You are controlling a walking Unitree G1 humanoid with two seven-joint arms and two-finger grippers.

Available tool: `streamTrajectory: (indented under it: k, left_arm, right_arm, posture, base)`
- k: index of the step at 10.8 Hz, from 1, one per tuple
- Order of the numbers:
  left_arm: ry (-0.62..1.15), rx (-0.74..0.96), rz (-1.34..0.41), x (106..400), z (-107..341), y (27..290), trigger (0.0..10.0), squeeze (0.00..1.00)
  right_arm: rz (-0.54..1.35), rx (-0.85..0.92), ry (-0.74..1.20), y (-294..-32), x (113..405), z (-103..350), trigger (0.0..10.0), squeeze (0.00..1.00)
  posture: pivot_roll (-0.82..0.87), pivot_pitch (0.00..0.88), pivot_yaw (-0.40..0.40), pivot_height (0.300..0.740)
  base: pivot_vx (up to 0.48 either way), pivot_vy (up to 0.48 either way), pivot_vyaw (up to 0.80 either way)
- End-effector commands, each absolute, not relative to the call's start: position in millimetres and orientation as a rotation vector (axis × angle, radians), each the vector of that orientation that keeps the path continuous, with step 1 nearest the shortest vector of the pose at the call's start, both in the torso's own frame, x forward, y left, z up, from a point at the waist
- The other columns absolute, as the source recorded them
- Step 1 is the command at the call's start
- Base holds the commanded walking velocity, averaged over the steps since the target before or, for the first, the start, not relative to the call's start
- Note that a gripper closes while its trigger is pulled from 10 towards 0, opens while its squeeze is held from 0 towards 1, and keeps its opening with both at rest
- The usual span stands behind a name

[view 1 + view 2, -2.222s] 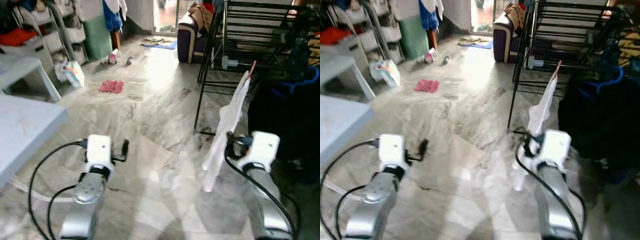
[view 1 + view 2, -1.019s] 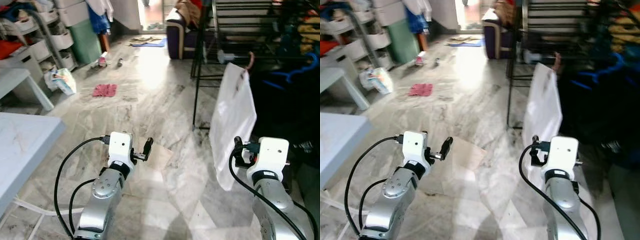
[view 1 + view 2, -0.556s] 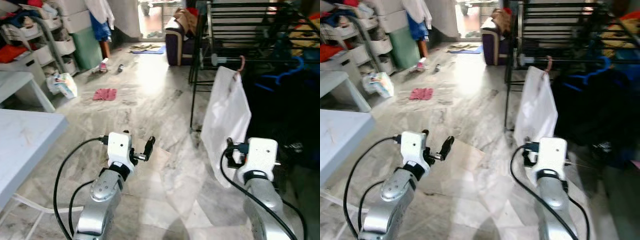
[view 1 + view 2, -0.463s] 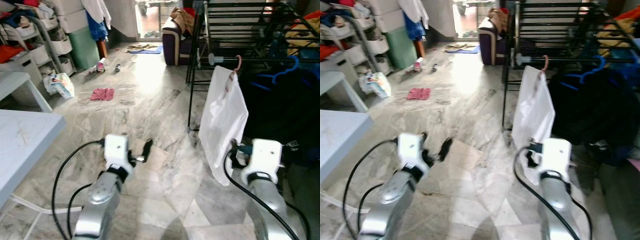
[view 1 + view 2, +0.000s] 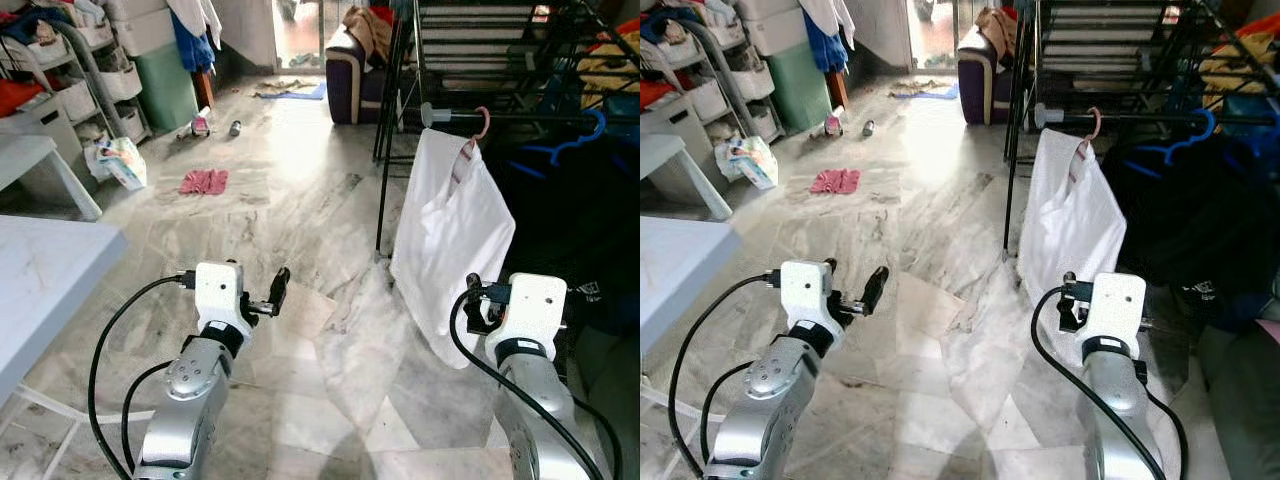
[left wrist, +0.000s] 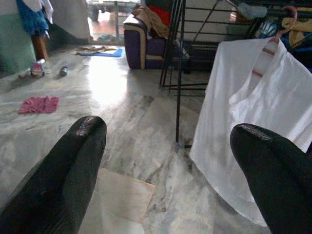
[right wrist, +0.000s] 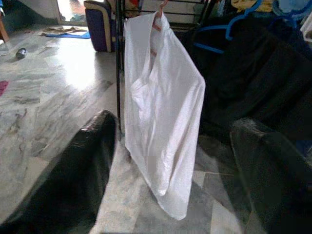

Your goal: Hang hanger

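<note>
marble floor (image 5: 300, 190) | white shirt (image 5: 452, 240) on pink hanger (image 5: 481, 122), on rack (image 5: 500, 60) | both jaws spread, empty | no writing legible

daylight from the far doorway (image 5: 300, 25) | strong glare on the marble floor (image 5: 300, 140) | dim right side by the drying rack (image 5: 480, 60) | head views sharp | near black fingers (image 6: 63, 180) blurred

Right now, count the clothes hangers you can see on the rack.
2. A pink hanger carries the white shirt on the rack's rail. A blue hanger sits further right above the dark clothes. Others may be hidden among them.
</note>
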State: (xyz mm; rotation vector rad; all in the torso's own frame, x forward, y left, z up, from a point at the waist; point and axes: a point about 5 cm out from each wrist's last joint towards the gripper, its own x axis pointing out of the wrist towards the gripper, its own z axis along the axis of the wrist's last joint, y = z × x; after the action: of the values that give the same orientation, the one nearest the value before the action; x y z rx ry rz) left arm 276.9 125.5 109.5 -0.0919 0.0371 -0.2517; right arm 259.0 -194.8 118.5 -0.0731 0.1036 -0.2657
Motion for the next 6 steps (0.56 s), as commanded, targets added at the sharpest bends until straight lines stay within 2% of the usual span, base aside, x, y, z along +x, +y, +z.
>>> streamTrajectory:
  k: [1,2,4,6]
  left_arm:
    - [0.076,-0.105,-0.275,270.5,99.9,120.4,10.0,0.00]
    - [0.073,-0.121,-0.298,268.4,100.0,117.4,10.0,0.00]
    - [0.067,-0.135,-0.325,268.1,101.4,113.3,10.0,0.00]
    - [0.062,-0.146,-0.330,270.2,101.6,112.2,10.0,0.00]
  right_arm:
    - [-0.264,-0.058,0.107,-193.2,256.1,116.6,4.9,0.00]
    - [-0.277,-0.090,0.111,-194.6,254.2,116.3,10.0,0.00]
    - [-0.263,-0.053,0.088,-193.1,251.2,118.0,10.0,0.00]
    - [-0.258,-0.031,0.103,-192.3,252.9,115.0,10.0,0.00]
  posture:
    - [-0.02,0.005,0.057,0.740]
    - [-0.02,0.006,0.056,0.740]
    - [-0.02,0.005,0.051,0.740]
    - [-0.03,0.000,0.054,0.740]
  base:
    - [0.000,0.000,0.00]
    - [0.000,0.000,0.00]
    - [0.000,0.000,0.00]
    - [0.266,0.000,0.00]
